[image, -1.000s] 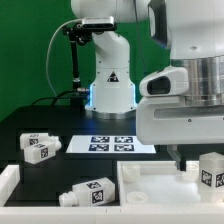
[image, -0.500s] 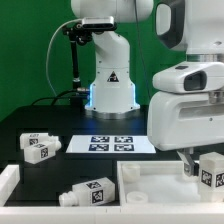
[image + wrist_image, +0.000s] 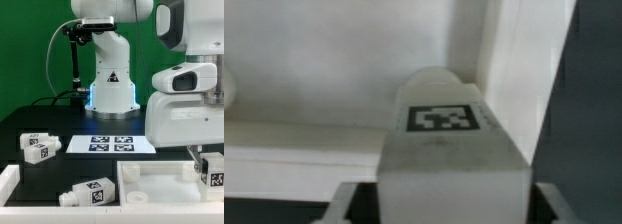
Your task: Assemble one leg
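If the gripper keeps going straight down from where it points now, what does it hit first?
The leg, which already sits between the fingers of the gripper. Below it, likely the floor of the white tray-like part, though the depth is unclear.

A green wall (image 3: 30,50) stands at the back. The table (image 3: 30,115) is black. A blue light (image 3: 89,96) glows behind.

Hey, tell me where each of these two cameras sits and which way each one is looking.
Exterior view: off the arm, low at the table's edge, facing the robot base; shows the arm, the gripper, the marker board.
Wrist view: on the wrist, looking along the fingers at the gripped chunky white plastic tagged leg.
Shared: that leg and the large white tray-like part.
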`<state>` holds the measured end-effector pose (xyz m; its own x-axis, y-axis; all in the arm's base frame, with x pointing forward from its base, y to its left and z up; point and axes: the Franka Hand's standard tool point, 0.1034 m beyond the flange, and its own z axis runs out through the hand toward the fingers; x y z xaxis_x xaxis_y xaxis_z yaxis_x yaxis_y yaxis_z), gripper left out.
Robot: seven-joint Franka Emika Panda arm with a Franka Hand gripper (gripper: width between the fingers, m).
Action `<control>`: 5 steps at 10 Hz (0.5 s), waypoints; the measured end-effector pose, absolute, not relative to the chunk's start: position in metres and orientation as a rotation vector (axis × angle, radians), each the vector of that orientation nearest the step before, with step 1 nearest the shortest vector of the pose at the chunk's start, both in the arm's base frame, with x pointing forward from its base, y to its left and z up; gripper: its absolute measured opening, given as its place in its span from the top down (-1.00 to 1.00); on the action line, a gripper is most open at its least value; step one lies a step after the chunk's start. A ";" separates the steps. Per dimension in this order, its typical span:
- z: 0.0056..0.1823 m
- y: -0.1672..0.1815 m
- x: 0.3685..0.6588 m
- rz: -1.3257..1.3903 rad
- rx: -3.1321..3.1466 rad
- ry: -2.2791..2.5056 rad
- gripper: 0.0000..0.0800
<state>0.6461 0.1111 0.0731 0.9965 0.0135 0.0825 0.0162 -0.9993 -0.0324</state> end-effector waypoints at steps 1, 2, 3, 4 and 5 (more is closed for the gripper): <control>0.073 0.110 0.646 -0.126 -3.100 0.088 0.29; 0.073 0.108 0.647 -0.119 -3.071 0.340 0.29; 0.073 0.106 0.646 -0.100 -2.996 0.675 0.29; 0.073 0.106 0.645 -0.084 -2.920 0.952 0.29; 0.073 0.106 0.645 -0.065 -2.836 1.183 0.29</control>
<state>0.6447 0.1061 0.0725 0.7030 -0.7111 0.0125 -0.7082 -0.7016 -0.0791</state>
